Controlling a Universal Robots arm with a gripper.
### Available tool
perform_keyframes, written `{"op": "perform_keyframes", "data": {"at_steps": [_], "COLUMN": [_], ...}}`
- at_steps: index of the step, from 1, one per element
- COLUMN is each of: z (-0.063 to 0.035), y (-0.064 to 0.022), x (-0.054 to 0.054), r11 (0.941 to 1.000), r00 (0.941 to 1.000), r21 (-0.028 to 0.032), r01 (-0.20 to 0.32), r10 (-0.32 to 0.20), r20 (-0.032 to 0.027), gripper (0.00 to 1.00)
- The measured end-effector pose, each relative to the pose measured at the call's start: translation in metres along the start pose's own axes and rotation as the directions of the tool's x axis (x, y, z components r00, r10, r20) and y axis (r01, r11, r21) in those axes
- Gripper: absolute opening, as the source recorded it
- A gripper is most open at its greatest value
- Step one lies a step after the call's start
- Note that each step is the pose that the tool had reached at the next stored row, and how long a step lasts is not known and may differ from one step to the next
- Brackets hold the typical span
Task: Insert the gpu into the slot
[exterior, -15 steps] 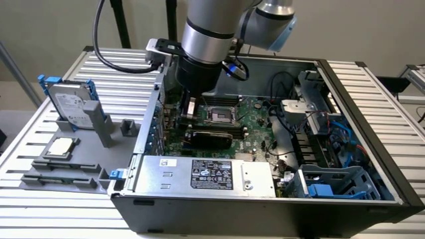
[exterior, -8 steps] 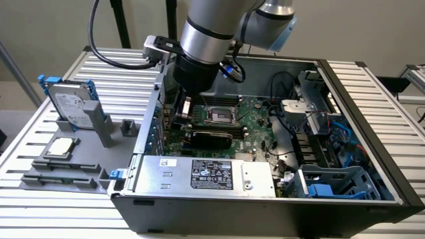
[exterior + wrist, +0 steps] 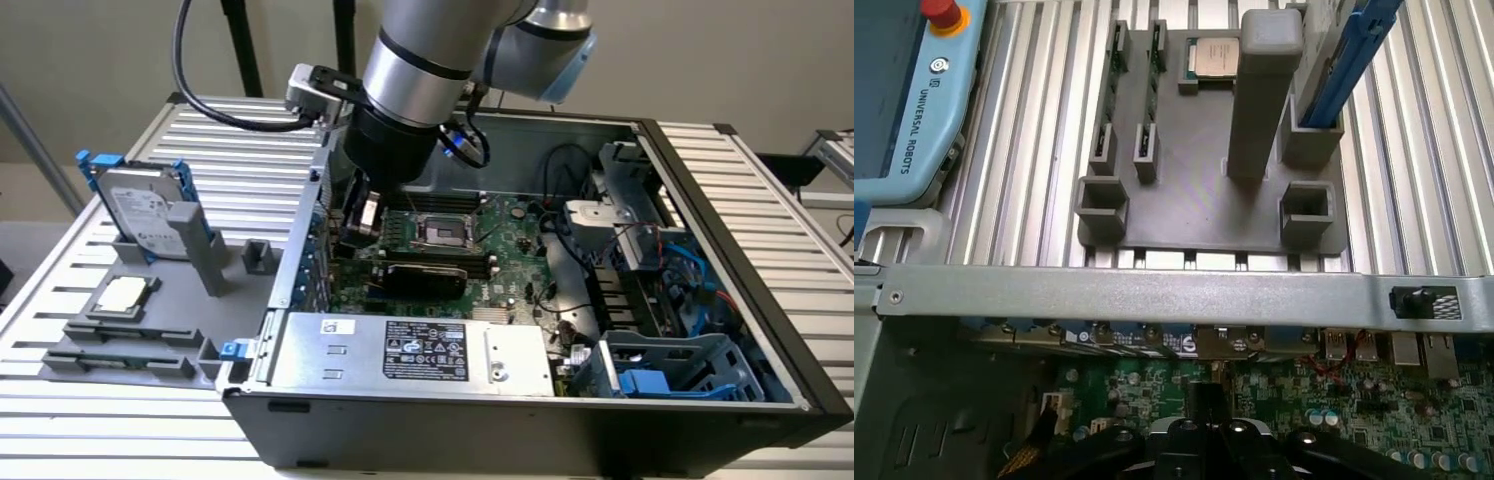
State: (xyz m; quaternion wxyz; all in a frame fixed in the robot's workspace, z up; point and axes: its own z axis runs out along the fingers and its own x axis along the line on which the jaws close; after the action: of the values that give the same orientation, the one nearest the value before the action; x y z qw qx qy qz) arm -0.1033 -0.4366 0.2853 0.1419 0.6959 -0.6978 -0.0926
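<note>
One ribbed metal bench carries your open case; wrist view adds a grey fixture beyond its wall. Jaws' state: shut, holding nothing.

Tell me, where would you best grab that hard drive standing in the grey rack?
Probably by its upper end, from straight above. The hard drive stands on edge with its lower end sunk in the rack, so only the top is free. Pinching across its broad flat faces looks safer than across the blue rails on its narrow edges.
</note>
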Motion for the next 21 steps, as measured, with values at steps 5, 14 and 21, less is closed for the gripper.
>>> {"op": "perform_keyframes", "data": {"at_steps": [5, 14, 21], "z": [-0.0006, -0.0002, -0.0001], "y": [0.0003, 0.0018, 0.0023], "x": [-0.0001, -0.0011, -0.0011], "r11": [0.9999, 0.9996, 0.9985], "r00": [1.0, 0.9998, 0.999], "r21": [-0.0127, -0.0208, -0.033], "r01": [-0.001, -0.017, -0.044], "r10": [0.001, 0.017, 0.044], "r20": [-0.0058, -0.0052, 0.0018], "gripper": [0.11, 0.11, 0.11]}}
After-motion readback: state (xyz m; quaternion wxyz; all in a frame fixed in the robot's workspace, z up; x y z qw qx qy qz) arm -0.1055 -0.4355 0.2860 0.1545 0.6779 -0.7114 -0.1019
